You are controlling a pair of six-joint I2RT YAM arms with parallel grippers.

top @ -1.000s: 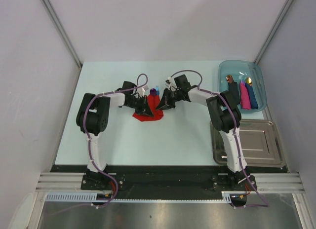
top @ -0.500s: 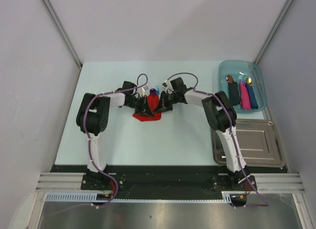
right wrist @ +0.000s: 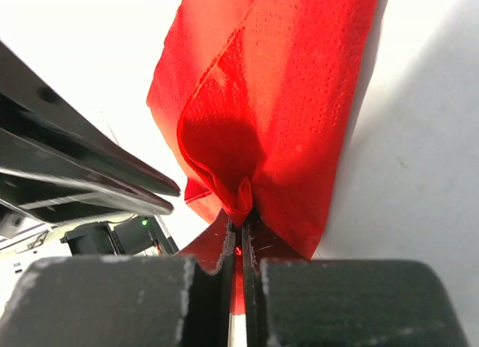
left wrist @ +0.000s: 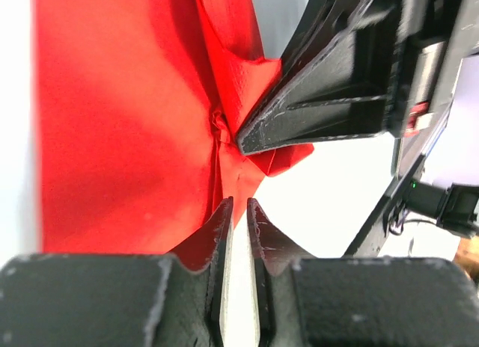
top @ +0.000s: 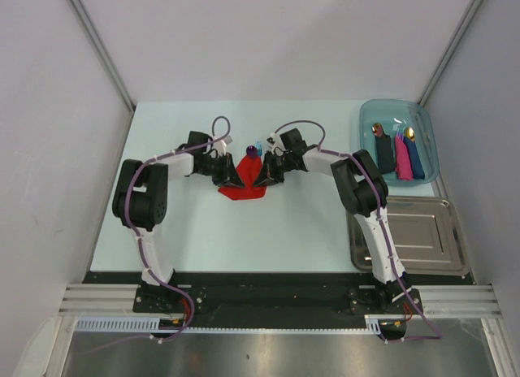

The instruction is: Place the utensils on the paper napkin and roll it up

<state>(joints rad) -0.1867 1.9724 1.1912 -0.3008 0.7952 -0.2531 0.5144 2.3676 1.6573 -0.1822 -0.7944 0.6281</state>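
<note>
You're in a robot lab cell: blank grey panel walls (top: 276,36) box a pale surface (top: 268,231), aluminium rail (top: 276,298) at its near edge

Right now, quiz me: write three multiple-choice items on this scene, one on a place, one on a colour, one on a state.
1. Where does the clear blue bin sit?
A. at the far right of the table
B. at the far left
C. at the near edge in the middle

2. What colour is the napkin in the middle of the table?
A. white
B. red
C. green

3. What is the right gripper doing?
A. wide open in the air
B. holding a cup
C. shut on a fold of napkin

Answers:
1 A, the top view shows it there.
2 B, every view shows red paper.
3 C, its wrist view shows the fold pinched between its fingers.
</note>
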